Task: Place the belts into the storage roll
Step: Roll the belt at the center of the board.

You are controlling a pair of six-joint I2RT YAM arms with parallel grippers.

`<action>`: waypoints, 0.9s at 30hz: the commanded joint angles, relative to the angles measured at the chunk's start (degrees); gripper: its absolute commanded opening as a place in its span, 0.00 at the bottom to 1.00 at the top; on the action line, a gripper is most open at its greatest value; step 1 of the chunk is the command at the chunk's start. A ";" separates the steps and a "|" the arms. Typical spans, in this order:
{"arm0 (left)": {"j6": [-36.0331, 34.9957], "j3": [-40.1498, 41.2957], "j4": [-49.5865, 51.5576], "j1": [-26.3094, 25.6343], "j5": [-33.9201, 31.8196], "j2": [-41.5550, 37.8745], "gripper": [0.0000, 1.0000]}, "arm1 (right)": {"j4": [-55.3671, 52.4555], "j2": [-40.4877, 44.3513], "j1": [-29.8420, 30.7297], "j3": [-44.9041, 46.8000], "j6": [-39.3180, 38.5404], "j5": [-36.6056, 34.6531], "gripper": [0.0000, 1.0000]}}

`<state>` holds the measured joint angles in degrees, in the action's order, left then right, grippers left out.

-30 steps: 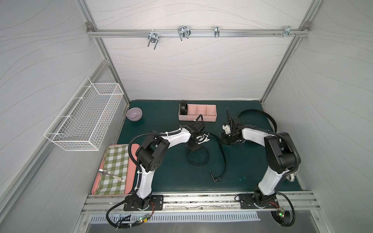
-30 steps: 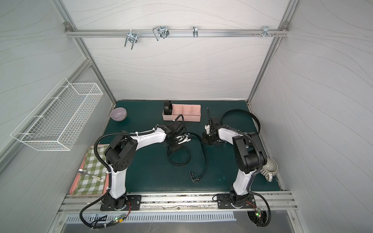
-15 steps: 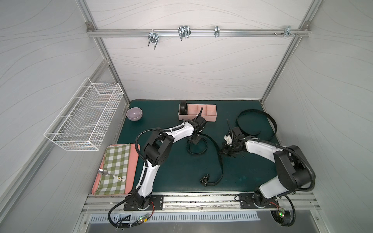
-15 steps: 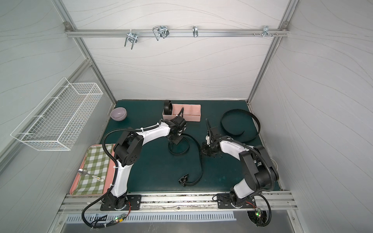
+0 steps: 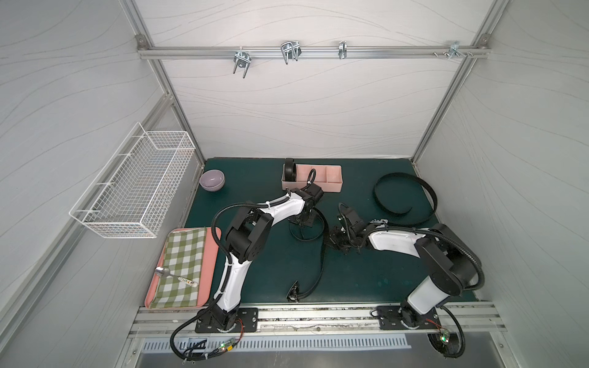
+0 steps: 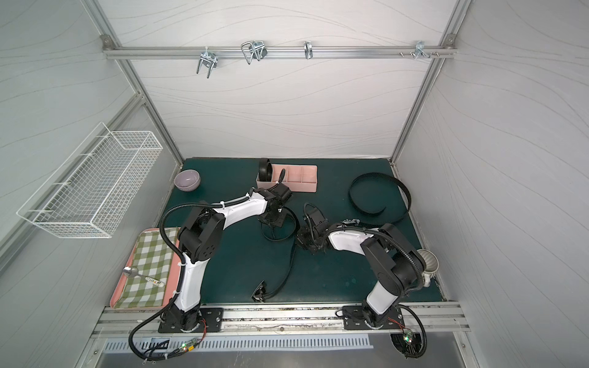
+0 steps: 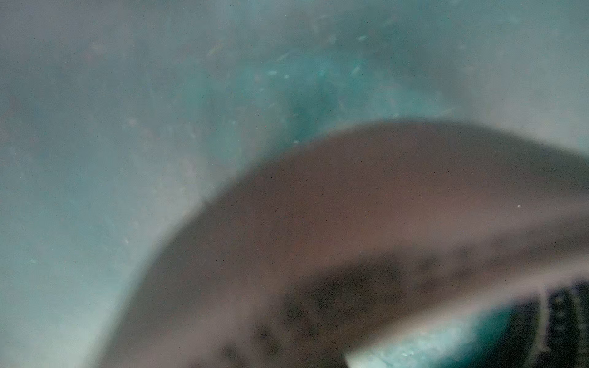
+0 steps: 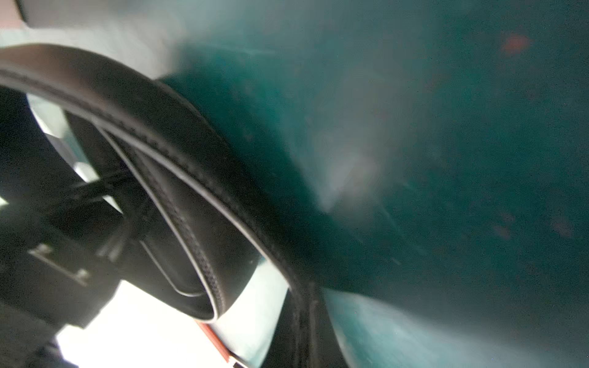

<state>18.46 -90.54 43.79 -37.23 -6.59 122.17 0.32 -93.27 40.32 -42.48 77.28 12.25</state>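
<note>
Right gripper (image 5: 338, 239) has slid toward the loose belt (image 5: 322, 261), grip unclear; left gripper (image 5: 302, 221) stays clamped on it, coiling for the storage roll (image 5: 331, 188).

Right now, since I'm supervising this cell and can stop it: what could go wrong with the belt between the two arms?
The middle belt trails a long tail to its buckle near the front edge; it may drag or snag. Its loop looks loose and could spring open. The coiled belt stands above the storage roll rim, so the left arm might knock it.
</note>
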 commanded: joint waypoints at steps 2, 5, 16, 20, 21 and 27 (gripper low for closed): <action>7.31 0.62 3.26 -0.02 6.58 -1.41 0.00 | -1.56 5.35 0.13 3.05 -8.01 -2.67 0.34; 8.58 0.54 4.40 -0.07 8.39 -1.56 0.00 | -4.98 13.52 -0.40 5.94 -20.40 -5.72 0.48; 13.54 -4.29 9.84 -0.94 10.75 -0.43 0.00 | -3.31 20.53 -0.46 1.38 -57.40 3.24 0.65; 12.87 -6.32 11.53 -0.93 11.72 0.34 0.00 | -1.73 14.96 0.30 -1.10 -62.71 5.81 0.60; 12.77 -6.52 11.70 -0.87 12.37 0.32 0.00 | -1.07 13.96 0.51 -1.52 -63.51 6.24 0.58; 12.00 -9.16 13.94 -0.80 13.39 1.89 0.00 | 1.62 9.94 3.19 -2.34 -64.35 5.47 0.52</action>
<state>30.02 -96.88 55.57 -37.93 5.43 122.08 -0.40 -82.24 42.22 -43.77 16.16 16.82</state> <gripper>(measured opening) 0.047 0.523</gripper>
